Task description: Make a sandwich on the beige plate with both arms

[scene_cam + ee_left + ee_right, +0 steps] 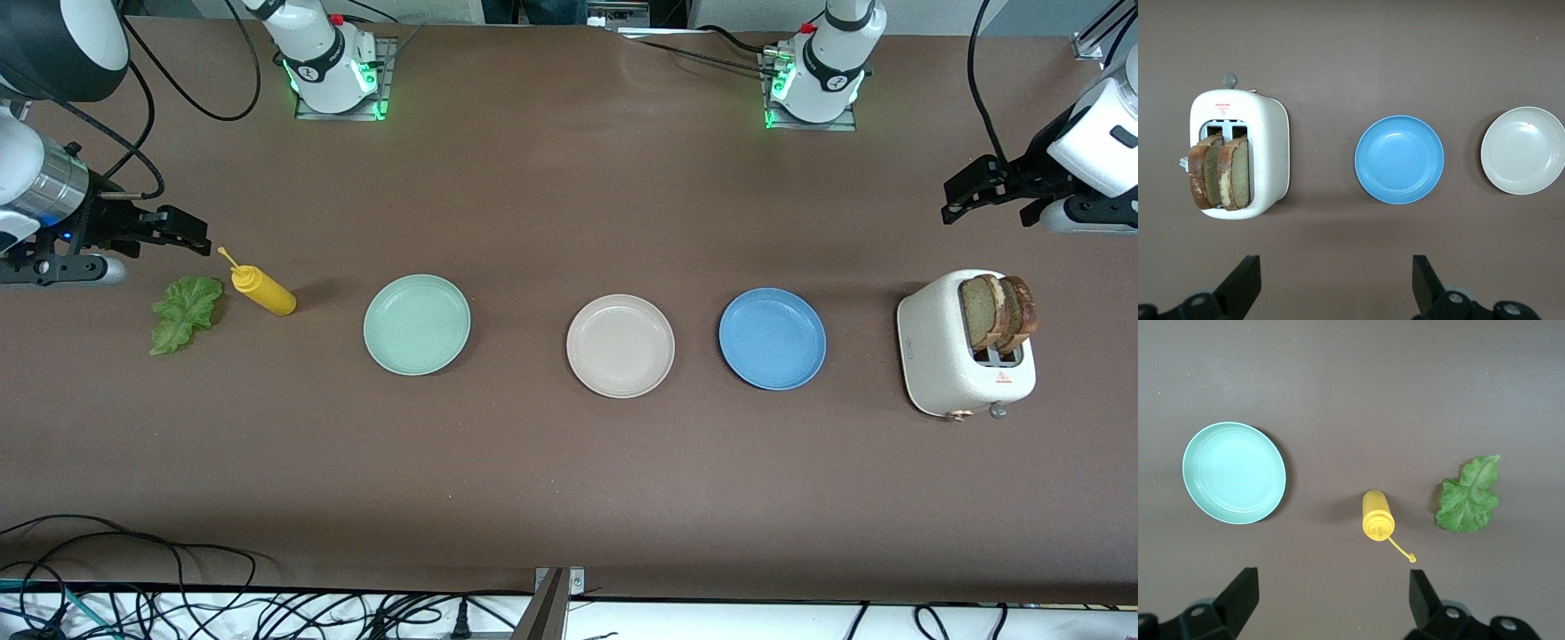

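brown table [569, 498], beige plate [620, 345] between two plates

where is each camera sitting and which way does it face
Front view: high across the table, facing both arm bases; shows the left gripper and right gripper.
Left wrist view: looks down past open fingers at the toaster, bread slices, blue plate and beige plate.
Right wrist view: looks down past open fingers at the green plate, mustard bottle and lettuce leaf.
The wrist views share nothing.
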